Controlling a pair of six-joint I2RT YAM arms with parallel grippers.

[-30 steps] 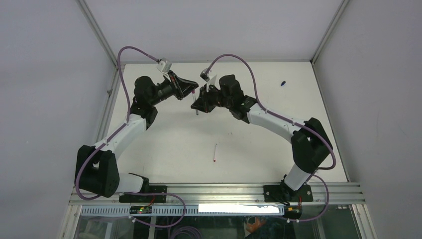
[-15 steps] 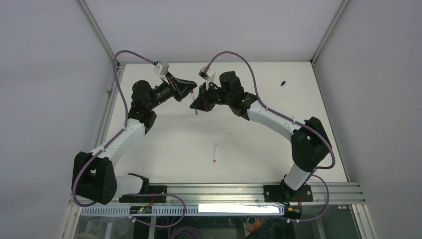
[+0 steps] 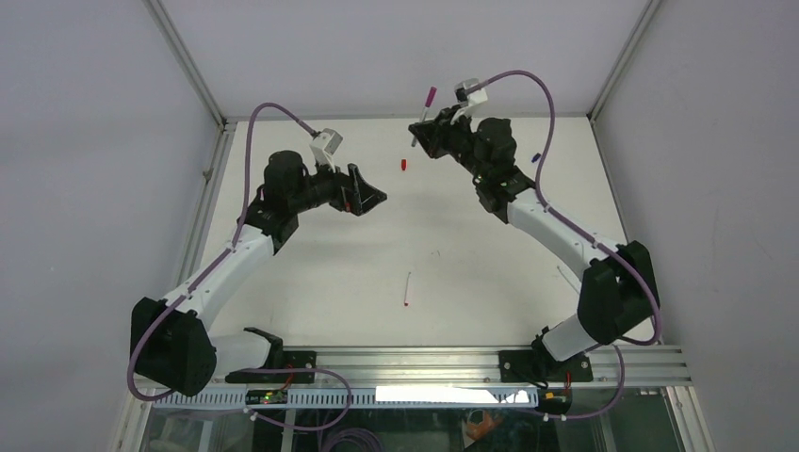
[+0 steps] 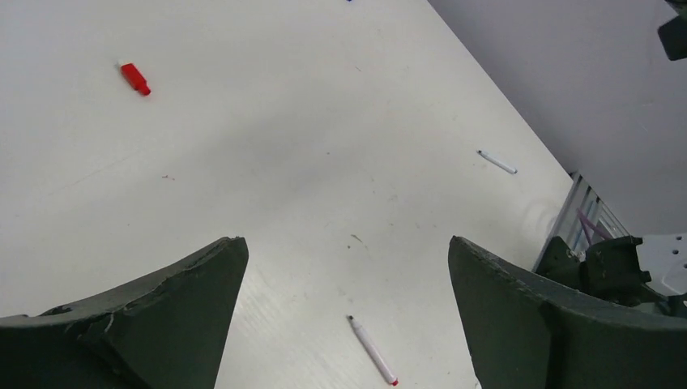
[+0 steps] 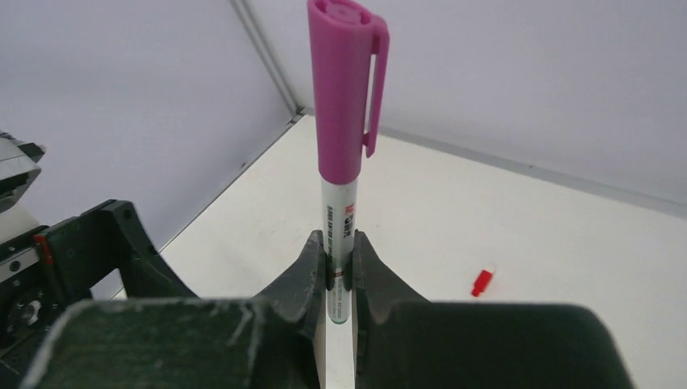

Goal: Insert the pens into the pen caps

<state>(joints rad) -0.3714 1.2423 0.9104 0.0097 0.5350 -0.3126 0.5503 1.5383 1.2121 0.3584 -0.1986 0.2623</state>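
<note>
Since the magenta cap [image 5: 340, 89] sits on its pen [image 5: 339, 220], the right gripper [image 5: 339, 267] pinches the barrel upright, I'd guess to set it down; the left gripper [image 4: 344, 243] hangs spread, empty, over the table [image 4: 283, 162] where red cap [image 4: 135, 79] and red-tipped pen [image 4: 373, 350] lie apart.

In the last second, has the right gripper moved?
Yes. The right gripper moved away from the red-tipped pen, toward the far edge of the table, holding a pink-capped pen.

Lower end of the magenta-capped pen [image 5: 338, 207] sticking out below right gripper [image 5: 338, 253]
</note>
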